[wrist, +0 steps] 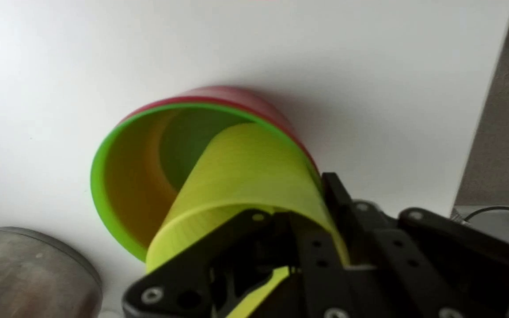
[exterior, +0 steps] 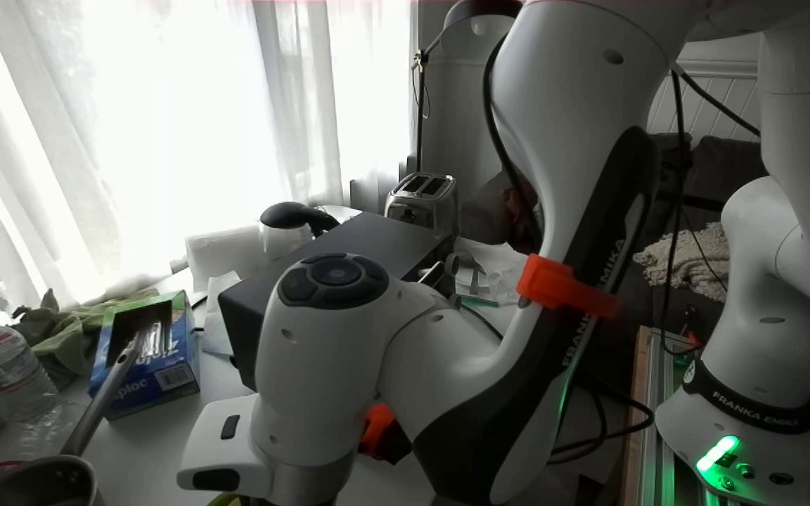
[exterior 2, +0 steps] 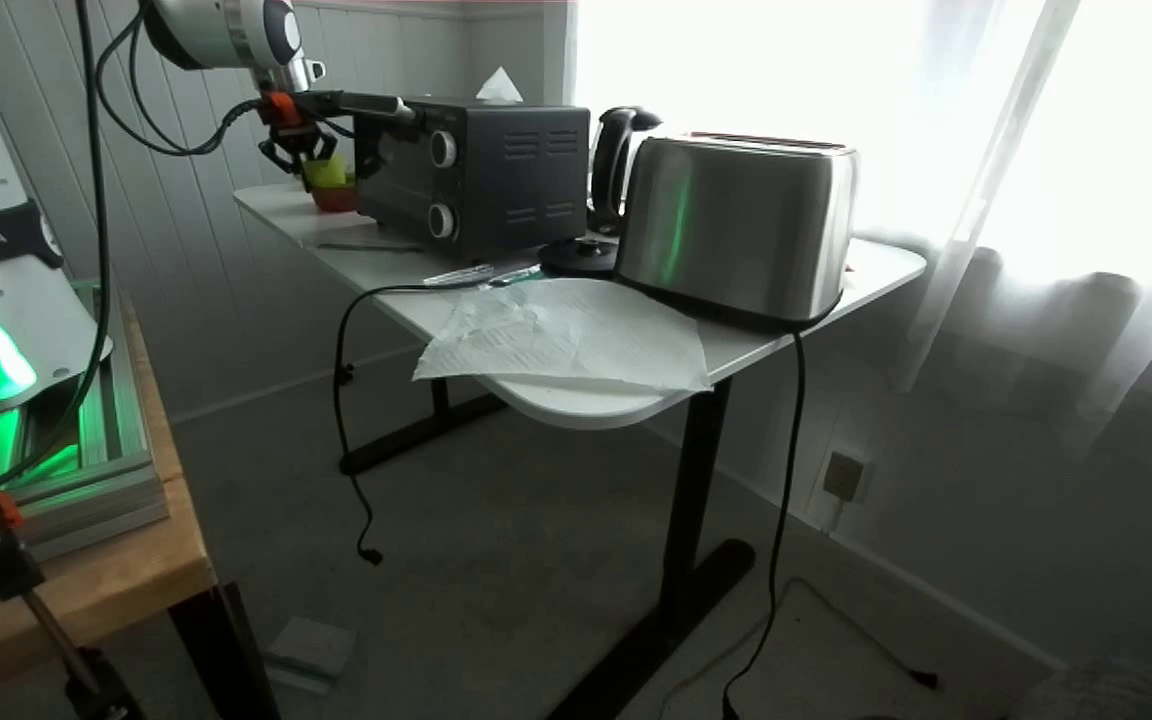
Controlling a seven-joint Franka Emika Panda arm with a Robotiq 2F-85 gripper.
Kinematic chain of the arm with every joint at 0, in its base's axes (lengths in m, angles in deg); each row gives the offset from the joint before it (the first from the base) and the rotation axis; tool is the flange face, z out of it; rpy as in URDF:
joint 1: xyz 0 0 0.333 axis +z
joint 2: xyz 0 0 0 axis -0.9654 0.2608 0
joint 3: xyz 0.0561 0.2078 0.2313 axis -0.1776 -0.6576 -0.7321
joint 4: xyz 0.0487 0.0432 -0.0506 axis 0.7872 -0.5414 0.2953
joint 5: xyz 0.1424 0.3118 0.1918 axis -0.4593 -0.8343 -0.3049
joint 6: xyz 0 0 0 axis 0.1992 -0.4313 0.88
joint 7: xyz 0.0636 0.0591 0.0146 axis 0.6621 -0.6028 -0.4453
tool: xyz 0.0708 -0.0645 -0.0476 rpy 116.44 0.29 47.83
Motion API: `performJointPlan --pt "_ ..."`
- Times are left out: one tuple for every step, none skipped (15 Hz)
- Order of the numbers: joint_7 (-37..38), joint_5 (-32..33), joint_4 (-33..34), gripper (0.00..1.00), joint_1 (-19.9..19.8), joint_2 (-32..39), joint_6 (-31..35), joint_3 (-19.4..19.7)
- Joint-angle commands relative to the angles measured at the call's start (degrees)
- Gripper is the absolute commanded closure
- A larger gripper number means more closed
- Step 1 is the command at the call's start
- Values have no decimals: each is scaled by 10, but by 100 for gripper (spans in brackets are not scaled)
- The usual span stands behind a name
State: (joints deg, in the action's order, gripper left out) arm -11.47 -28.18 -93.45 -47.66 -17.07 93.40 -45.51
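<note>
My gripper (wrist: 311, 201) points down with one finger inside a yellow cup (wrist: 241, 172) and the other outside, shut on its wall. The cup tilts, its lower end inside a green-rimmed cup (wrist: 97, 176). A red cup (wrist: 232, 93) surrounds the green one and stands on the white table (wrist: 369, 53). In an exterior view my gripper (exterior 2: 304, 160) and the yellow cup (exterior 2: 328, 172) are above the red cup (exterior 2: 334, 199), beside the black toaster oven (exterior 2: 526, 170). The inner fingertip is hidden by the cup wall. The gripper's fingers are below the frame in an exterior view.
A metal vessel (wrist: 33, 274) is near the cups. The table edge (wrist: 480, 119) runs along the right in the wrist view. A toaster (exterior 2: 736, 230), black kettle (exterior 2: 616, 160) and paper sheet (exterior 2: 576, 330) are on the table. A Ziploc box (exterior: 148, 372) and pan (exterior: 32, 485) are there too.
</note>
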Motion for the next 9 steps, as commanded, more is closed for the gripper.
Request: performJointPlan --pt "26 16 -6 99 5 -12 19 10" --pt "29 16 -7 96 6 -19 18 11" --pt "30 16 -8 96 6 -25 17 11" --pt "30 16 -9 96 6 -36 10 10" --pt "30 14 -11 96 5 -49 7 7" --pt "31 15 -12 96 6 -66 -5 7" --pt "30 15 -13 96 5 -81 -10 4" --pt "27 14 -13 96 3 -100 -19 0" --pt "24 13 -12 96 1 -119 -29 -4"
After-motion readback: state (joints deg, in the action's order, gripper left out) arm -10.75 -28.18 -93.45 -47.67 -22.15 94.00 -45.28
